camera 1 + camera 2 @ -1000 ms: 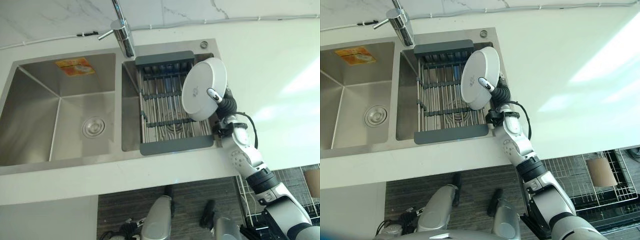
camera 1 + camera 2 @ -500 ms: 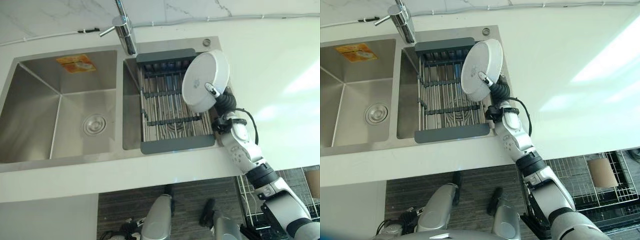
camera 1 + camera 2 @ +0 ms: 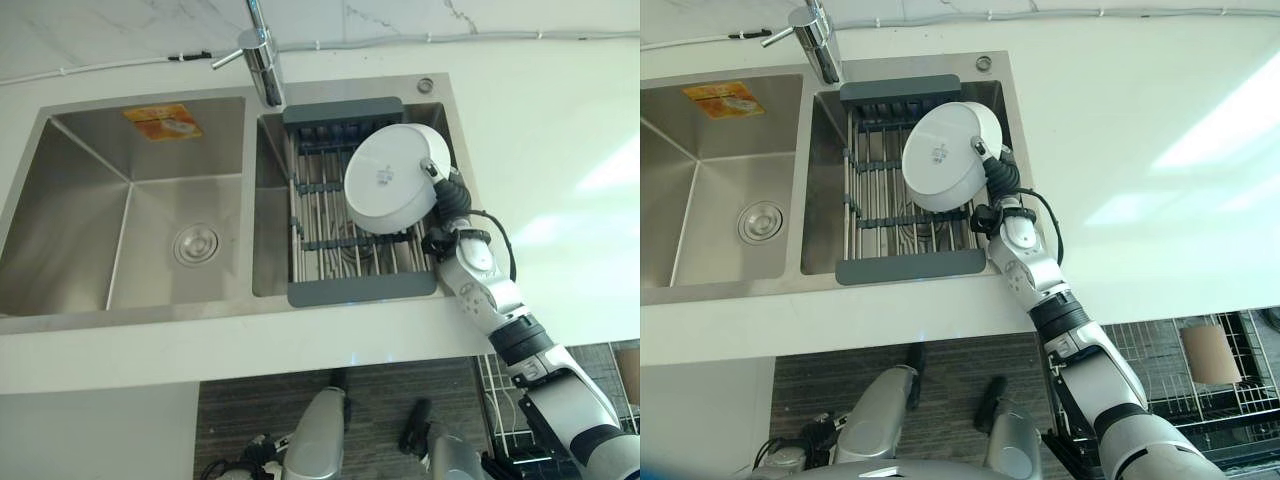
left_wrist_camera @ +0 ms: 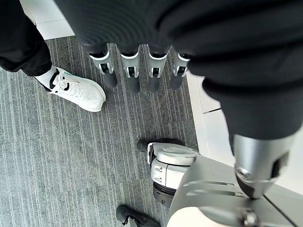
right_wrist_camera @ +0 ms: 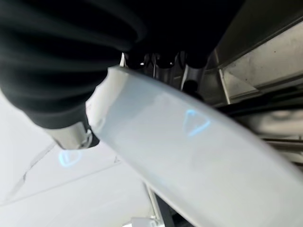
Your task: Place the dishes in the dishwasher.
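Note:
A round white plate (image 3: 392,188) hangs tilted over the right part of the drying rack (image 3: 318,212), which sits in the right sink basin. My right hand (image 3: 450,198) is shut on the plate's right edge, thumb on the near face and fingers behind it. The right wrist view has the plate's rim (image 5: 189,156) close up, with the thumb (image 5: 71,137) against it. My left hand (image 4: 137,71) hangs low over the floor, fingers straight and holding nothing.
The left sink basin (image 3: 130,230) has a drain and an orange sticker. A faucet (image 3: 262,55) stands behind the sinks. White counter lies to the right. A wire dishwasher rack (image 3: 1240,345) with a brown item (image 3: 1204,352) is low right. A person's shoe (image 4: 78,90) is on the floor.
The plate and my right hand have shifted left and lower over the rack, and the plate's face has turned more upward. The head camera has also shifted slightly.

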